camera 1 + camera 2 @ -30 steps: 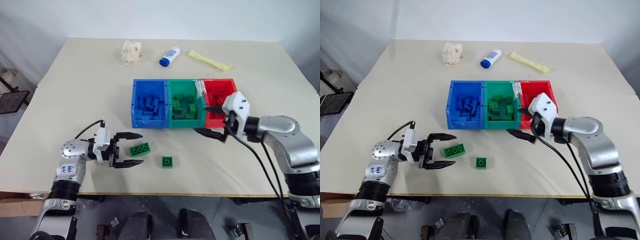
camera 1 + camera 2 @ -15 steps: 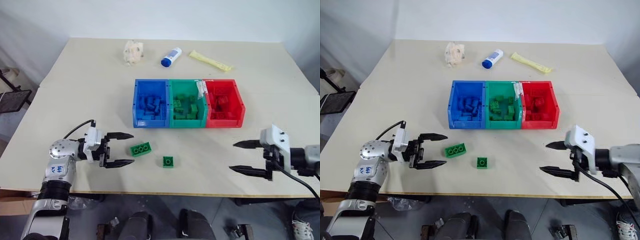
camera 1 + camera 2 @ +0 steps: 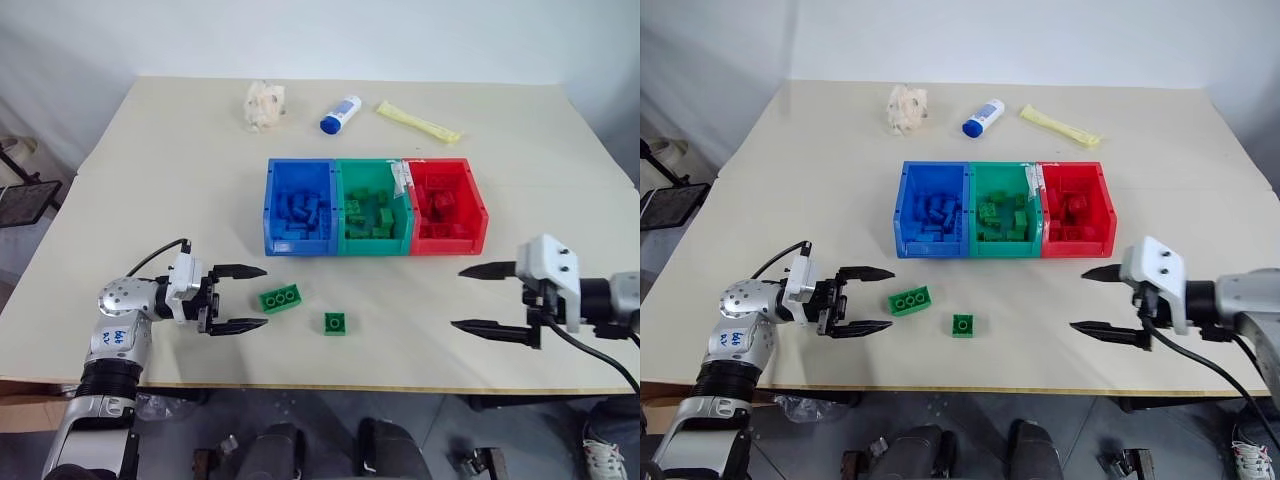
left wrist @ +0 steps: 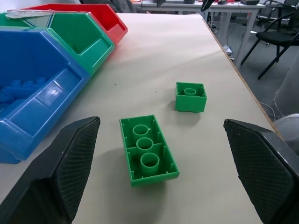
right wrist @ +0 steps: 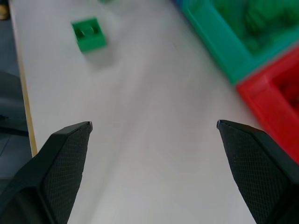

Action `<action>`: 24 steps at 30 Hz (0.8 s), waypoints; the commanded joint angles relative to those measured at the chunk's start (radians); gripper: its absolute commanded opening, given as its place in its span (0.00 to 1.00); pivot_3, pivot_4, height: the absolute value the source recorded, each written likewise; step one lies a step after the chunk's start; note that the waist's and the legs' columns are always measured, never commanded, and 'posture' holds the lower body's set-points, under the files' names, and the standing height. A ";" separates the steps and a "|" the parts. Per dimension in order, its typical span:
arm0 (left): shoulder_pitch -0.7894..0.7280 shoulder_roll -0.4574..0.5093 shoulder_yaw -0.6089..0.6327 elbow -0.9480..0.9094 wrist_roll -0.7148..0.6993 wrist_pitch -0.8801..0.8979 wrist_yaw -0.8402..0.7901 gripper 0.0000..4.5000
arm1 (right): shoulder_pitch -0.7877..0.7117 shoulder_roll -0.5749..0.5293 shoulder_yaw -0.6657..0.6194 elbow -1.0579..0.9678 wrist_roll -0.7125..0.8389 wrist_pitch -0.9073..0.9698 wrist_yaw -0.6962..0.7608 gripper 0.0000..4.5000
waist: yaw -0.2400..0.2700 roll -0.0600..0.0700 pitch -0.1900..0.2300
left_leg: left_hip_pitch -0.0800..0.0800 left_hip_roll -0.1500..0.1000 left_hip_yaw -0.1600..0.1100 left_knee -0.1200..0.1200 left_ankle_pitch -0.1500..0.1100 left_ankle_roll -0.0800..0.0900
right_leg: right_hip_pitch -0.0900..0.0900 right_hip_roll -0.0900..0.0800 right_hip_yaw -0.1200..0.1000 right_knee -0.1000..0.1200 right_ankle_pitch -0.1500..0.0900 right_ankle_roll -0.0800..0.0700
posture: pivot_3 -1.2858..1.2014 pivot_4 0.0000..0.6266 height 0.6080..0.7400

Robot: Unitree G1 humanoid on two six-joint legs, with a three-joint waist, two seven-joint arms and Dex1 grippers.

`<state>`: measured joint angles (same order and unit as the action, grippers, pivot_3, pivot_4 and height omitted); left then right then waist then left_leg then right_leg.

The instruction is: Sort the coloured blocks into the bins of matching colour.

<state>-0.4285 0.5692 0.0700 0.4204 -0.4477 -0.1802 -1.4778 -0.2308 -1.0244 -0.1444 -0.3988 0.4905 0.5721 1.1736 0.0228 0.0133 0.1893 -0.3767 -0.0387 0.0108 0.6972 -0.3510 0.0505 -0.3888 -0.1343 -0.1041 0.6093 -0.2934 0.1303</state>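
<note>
A long green brick [image 3: 281,299] and a small green brick [image 3: 335,322] lie on the table in front of the bins. The blue bin [image 3: 298,245], green bin [image 3: 375,246] and red bin [image 3: 448,245] stand joined in a row, each holding bricks of its own colour. My left gripper [image 3: 258,297] lies level and open, its tips just left of the long brick [image 4: 148,150] and apart from it. Over the table's right front, my right gripper [image 3: 456,298] is open and holds nothing. It points left, with the small brick [image 5: 88,35] well ahead of it.
At the back of the table lie a crumpled pale wad [image 3: 264,103], a white-and-blue bottle [image 3: 340,113] and a yellow packet [image 3: 418,121]. A small white piece [image 3: 402,180] sits on the wall between the green and red bins. The table's front edge runs close under both grippers.
My right gripper has drawn back from the front of the red bin to the table's right front, staying open. The left gripper has barely moved.
</note>
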 commanded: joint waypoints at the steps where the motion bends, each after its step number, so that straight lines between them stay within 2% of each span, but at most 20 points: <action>1: 0.010 0.003 0.012 -0.054 -0.018 0.008 0.002 1.00 | -0.081 0.053 0.111 -0.048 -0.010 0.040 -0.050 0.99 | 0.000 0.000 0.000 | 0.000 0.000 0.000 0.000 0.000 0.000 | 0.000 0.000 0.000 0.000 0.000 0.000 | 0.52 0.24 1.00; 4: 0.031 -0.001 0.010 -0.081 -0.024 0.016 0.000 1.00 | -0.195 0.164 0.294 -0.027 -0.097 0.071 -0.119 0.99 | -0.002 0.000 0.000 | 0.000 0.000 0.000 0.000 0.000 0.000 | -0.001 0.000 0.000 0.000 0.000 0.000 | 0.52 0.24 1.00; 7: 0.037 -0.004 0.009 -0.097 -0.024 0.024 0.006 1.00 | -0.229 0.211 0.353 -0.014 -0.121 0.074 -0.130 0.99 | 0.002 0.000 0.000 | -0.001 0.000 -0.001 0.000 0.000 0.000 | -0.002 0.001 0.000 0.001 0.000 0.000 | 0.52 0.24 1.00; 13: 0.050 -0.011 0.006 -0.126 -0.024 0.032 0.019 1.00 | -0.299 0.369 0.547 0.049 -0.224 0.074 -0.191 0.99 | -0.003 0.000 0.000 | -0.002 -0.002 -0.001 0.000 0.000 0.000 | -0.002 0.003 -0.001 0.002 0.000 0.000 | 0.52 0.24 1.00; 21: 0.066 -0.011 0.008 -0.153 -0.026 0.040 0.032 1.00 | -0.317 0.439 0.629 0.156 -0.322 0.034 -0.207 0.99 | -0.005 0.000 0.000 | -0.002 -0.003 -0.001 0.000 0.000 0.000 | -0.003 0.004 -0.004 0.004 0.000 0.000 | 0.52 0.24 1.00; 24: 0.073 -0.010 0.011 -0.162 -0.027 0.043 0.037 1.00 | -0.306 0.440 0.628 0.158 -0.338 0.018 -0.205 0.86 | -0.007 0.000 0.000 | -0.002 -0.002 -0.001 0.000 0.000 0.000 | -0.003 0.004 -0.004 0.004 0.000 0.000 | 0.52 0.24 1.00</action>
<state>-0.3672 0.5560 0.0673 0.2852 -0.4552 -0.1394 -1.4470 -0.5427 -0.5868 0.4772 -0.2333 0.1670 0.5997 0.9687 0.0154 0.0129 0.1892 -0.3782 -0.0410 0.0100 0.6973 -0.3509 0.0506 -0.3915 -0.1300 -0.1080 0.6131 -0.2936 0.1300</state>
